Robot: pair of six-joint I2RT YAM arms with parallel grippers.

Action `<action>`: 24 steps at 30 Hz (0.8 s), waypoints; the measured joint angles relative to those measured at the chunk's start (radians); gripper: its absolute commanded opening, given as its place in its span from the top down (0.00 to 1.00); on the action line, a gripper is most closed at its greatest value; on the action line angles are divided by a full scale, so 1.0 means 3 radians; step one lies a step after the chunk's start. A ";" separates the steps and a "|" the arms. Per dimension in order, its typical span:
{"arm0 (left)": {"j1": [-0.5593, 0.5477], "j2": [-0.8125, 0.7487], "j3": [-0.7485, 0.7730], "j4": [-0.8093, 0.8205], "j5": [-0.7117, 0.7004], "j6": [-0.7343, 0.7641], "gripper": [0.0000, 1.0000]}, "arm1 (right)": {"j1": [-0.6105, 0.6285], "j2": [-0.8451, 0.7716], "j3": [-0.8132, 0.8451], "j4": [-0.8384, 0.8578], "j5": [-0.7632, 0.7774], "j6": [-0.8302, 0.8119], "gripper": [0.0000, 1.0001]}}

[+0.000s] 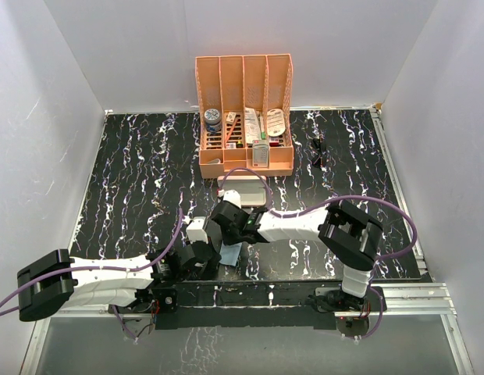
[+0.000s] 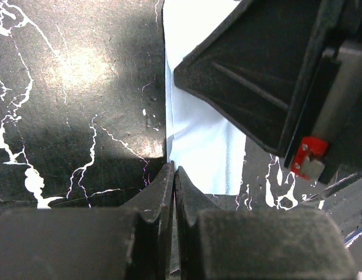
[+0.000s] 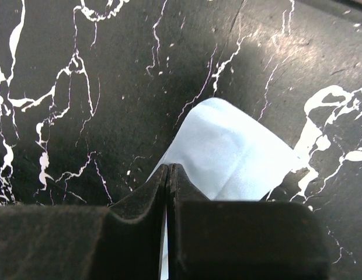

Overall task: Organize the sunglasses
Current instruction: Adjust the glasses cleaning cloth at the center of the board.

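The sunglasses (image 1: 318, 151), small and black with dark lenses, lie on the black marbled table to the right of the orange organizer, far from both arms. Both grippers meet near the table's front centre over a light blue cloth (image 1: 231, 255). My left gripper (image 2: 174, 169) (image 1: 217, 257) is shut, with the cloth's (image 2: 198, 140) left edge running into its tips. The right gripper (image 3: 169, 166) (image 1: 234, 237) is also shut, pinching the cloth (image 3: 228, 157), whose pale fabric shows between its jaws. Its black body (image 2: 268, 76) fills the upper right of the left wrist view.
An orange slotted organizer (image 1: 246, 162) holding several small items stands at the back centre. A pink oblong case (image 1: 243, 193) lies just in front of it. White walls enclose the table on three sides. Purple cables loop from both arms.
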 measured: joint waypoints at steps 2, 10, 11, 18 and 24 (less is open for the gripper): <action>0.0000 0.0000 0.0000 0.0000 0.0000 0.0000 1.00 | -0.0029 0.0006 0.0000 0.0025 -0.0003 0.0000 1.00; 0.0000 -0.0003 -0.0001 0.0000 0.0000 0.0000 1.00 | -0.0164 0.0046 0.0000 0.0158 -0.0003 -0.0003 1.00; 0.0000 -0.0003 -0.0001 0.0000 0.0001 -0.0001 1.00 | -0.0179 0.0051 0.0001 0.0173 -0.0003 -0.0003 1.00; 0.0000 -0.0004 -0.0001 -0.0001 0.0000 -0.0001 1.00 | -0.0290 0.0084 0.0011 0.0262 0.0000 -0.0023 1.00; 0.0000 -0.0004 -0.0001 -0.0006 0.0003 0.0000 1.00 | -0.0416 0.0118 0.0050 0.0285 0.0065 -0.0116 1.00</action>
